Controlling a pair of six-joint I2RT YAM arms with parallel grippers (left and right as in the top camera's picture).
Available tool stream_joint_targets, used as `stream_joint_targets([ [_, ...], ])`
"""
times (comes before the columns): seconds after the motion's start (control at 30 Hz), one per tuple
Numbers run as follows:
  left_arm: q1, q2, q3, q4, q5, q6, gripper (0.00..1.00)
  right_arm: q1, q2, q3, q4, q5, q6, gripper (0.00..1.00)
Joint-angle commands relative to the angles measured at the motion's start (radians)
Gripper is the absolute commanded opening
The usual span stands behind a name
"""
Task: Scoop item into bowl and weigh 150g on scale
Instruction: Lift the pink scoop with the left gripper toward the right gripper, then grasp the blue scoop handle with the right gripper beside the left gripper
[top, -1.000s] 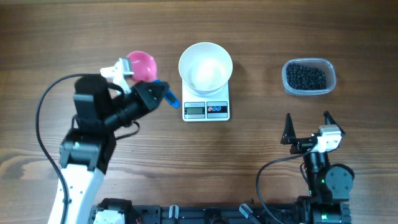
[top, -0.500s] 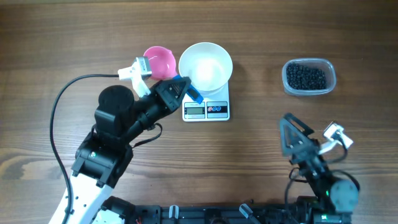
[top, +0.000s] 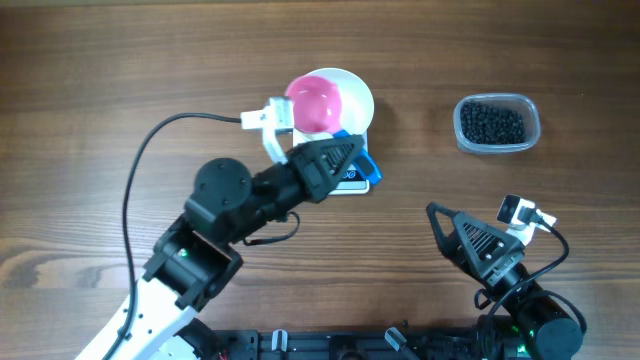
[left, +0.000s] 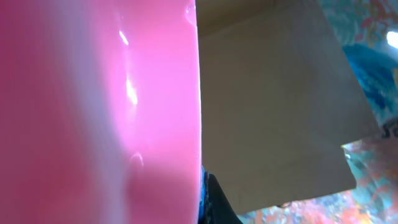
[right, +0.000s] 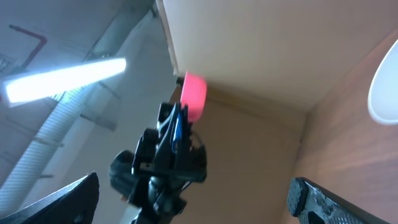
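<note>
Left gripper (top: 352, 160) clamps the empty-looking pink scoop (top: 320, 100) over the bowl (top: 363, 95); right gripper (top: 455, 230) gapes wide. Next I must pass the scoop to the right gripper.

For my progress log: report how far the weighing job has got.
Done: the bowl sits on the scale, and the left gripper is shut on the pink scoop. In hand: the scoop hangs above the bowl, apparently empty. Left: the beans lie in the clear tub, none scooped or weighed. The right gripper is open.
</note>
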Motion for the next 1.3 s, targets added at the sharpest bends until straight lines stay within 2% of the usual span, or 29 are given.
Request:
stream_joint_targets([
  [0.0, -0.062, 0.058, -0.006, 0.025, -0.056, -0.071, 0.04, 0.004, -0.005, -0.002, 0.063, -0.083, 0.091, 1.00],
  [0.13, -0.107, 0.114, -0.006, 0.100, -0.062, -0.074, 0.04, 0.004, -0.005, -0.002, 0.135, -0.082, 0.129, 1.00],
  [0.27, -0.168, 0.169, -0.006, 0.219, -0.063, -0.074, 0.04, 0.004, -0.005, -0.002, 0.136, -0.082, 0.164, 1.00],
  [0.43, -0.234, 0.226, -0.006, 0.244, -0.116, -0.078, 0.04, 0.004, -0.005, -0.002, 0.137, -0.082, 0.163, 0.99],
  [0.63, -0.314, 0.266, -0.006, 0.248, -0.230, -0.104, 0.04, 0.004, -0.005, -0.002, 0.135, -0.074, 0.163, 0.77],
  [0.8, -0.338, 0.266, -0.006, 0.247, -0.248, -0.104, 0.04, 0.004, -0.005, -0.002, 0.130, -0.044, 0.163, 0.60],
  [0.87, -0.338, 0.266, -0.006, 0.247, -0.241, -0.104, 0.04, 0.004, -0.005, -0.002, 0.112, -0.040, 0.163, 0.57],
  [1.1, -0.338, 0.266, -0.006, 0.246, -0.238, -0.100, 0.04, 0.004, -0.005, -0.002, -0.039, -0.013, 0.160, 0.57],
  [1.27, -0.338, 0.266, -0.006, 0.240, -0.238, -0.100, 0.04, 0.004, -0.005, -0.002, -0.047, 0.033, 0.163, 0.58],
])
